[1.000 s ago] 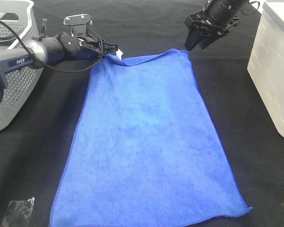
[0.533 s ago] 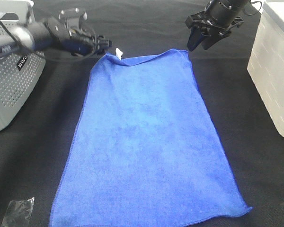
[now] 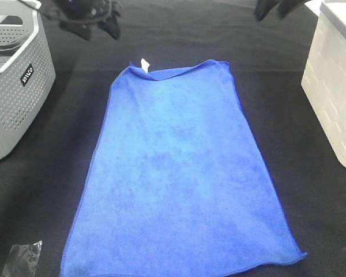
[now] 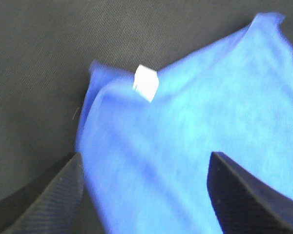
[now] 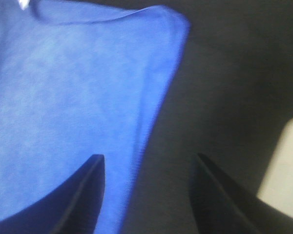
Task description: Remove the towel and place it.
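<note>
The royal-blue towel (image 3: 179,173) lies spread flat on the black table, with its small white tag (image 3: 145,64) at the far left corner. My left gripper (image 3: 101,23) is blurred at the top left, above and behind that corner, open and empty. In the left wrist view (image 4: 145,156) its jaws stand wide apart over the towel (image 4: 200,131) and tag (image 4: 146,83). My right gripper (image 3: 277,7) is at the top edge, behind the far right corner. In the right wrist view (image 5: 148,157) it is open and empty over the towel's edge (image 5: 78,87).
A grey perforated basket (image 3: 11,86) stands at the left. A white ribbed container (image 3: 334,86) stands at the right and also shows in the right wrist view (image 5: 283,170). A crumpled clear plastic scrap (image 3: 23,257) lies at the front left.
Both grippers have risen and drawn back from the towel's far corners towards the top of the view. The towel lies as before.
</note>
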